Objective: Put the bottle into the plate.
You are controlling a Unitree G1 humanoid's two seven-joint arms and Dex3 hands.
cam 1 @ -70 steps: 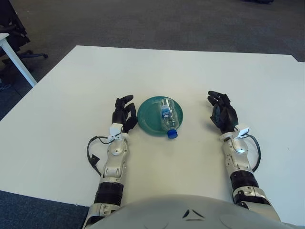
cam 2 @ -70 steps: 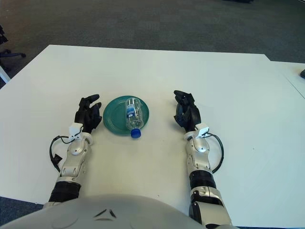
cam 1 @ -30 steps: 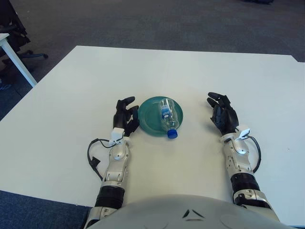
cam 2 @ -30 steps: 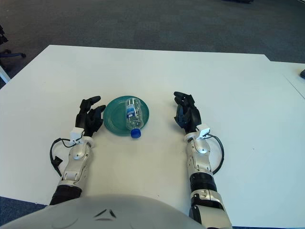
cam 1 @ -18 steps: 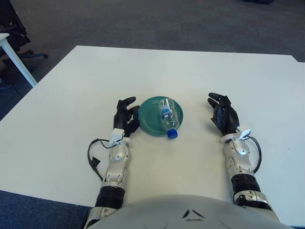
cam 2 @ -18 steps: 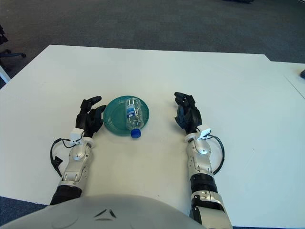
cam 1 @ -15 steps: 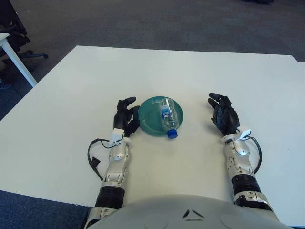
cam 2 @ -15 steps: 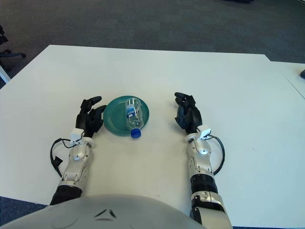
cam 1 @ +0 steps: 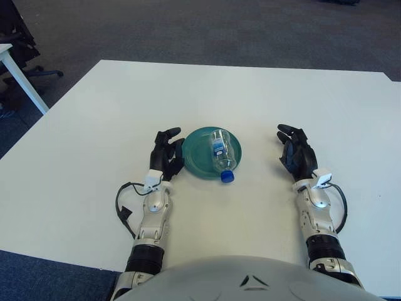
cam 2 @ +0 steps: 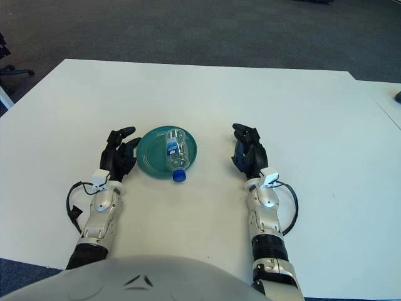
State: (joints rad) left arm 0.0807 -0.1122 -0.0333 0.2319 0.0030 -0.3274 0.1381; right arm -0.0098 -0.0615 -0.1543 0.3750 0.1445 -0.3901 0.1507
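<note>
A clear plastic bottle (cam 1: 220,152) with a blue cap lies on its side across the green plate (cam 1: 198,155), its cap end poking over the plate's near rim. My left hand (cam 1: 165,157) shows just left of the plate, fingers spread, holding nothing. My right hand (cam 1: 295,154) is some way right of the plate, fingers relaxed and empty. Neither hand touches the bottle.
The white table (cam 1: 207,94) stretches wide around the plate. An office chair (cam 1: 19,44) and another table's leg (cam 1: 22,81) stand off the far left corner. Dark carpet lies beyond the far edge.
My right hand has drifted slightly to the right, away from the plate. My left hand has shifted a little since the earliest frame. Bottle and plate stay put.
</note>
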